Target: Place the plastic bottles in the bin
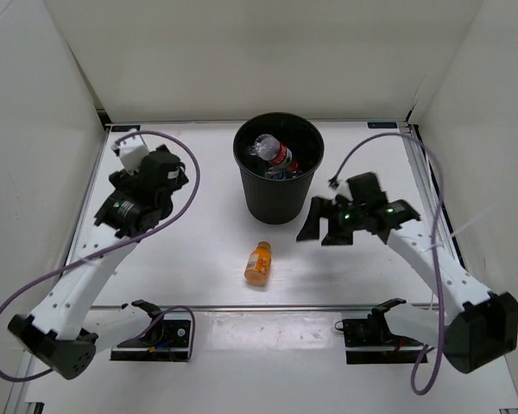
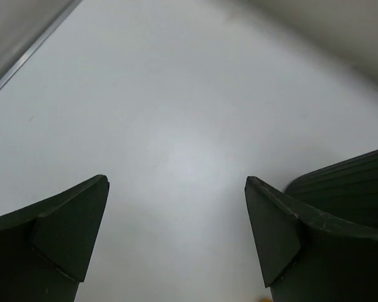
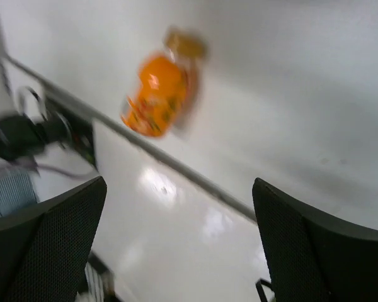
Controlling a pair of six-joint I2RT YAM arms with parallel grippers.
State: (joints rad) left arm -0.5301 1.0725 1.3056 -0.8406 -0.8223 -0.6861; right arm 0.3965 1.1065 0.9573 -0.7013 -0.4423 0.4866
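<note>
While orange bottle (image 1: 258, 263) lies flat, cap twd bin (image 1: 279, 185), axis near-far | L fingers (image 2: 63, 233) spread | R fingers (image 3: 57, 239) spread, both empty

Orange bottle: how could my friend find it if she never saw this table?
Find the tall black bin in the middle of the white table. Just on its near side, the orange bottle lies flat, the only bottle outside the bin.

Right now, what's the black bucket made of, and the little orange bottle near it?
The black bin looks like plastic: dull, matte black walls with a smooth rim. The orange bottle is probably plastic too: glossy, with a bright highlight on its side, though the close view is blurred.
</note>
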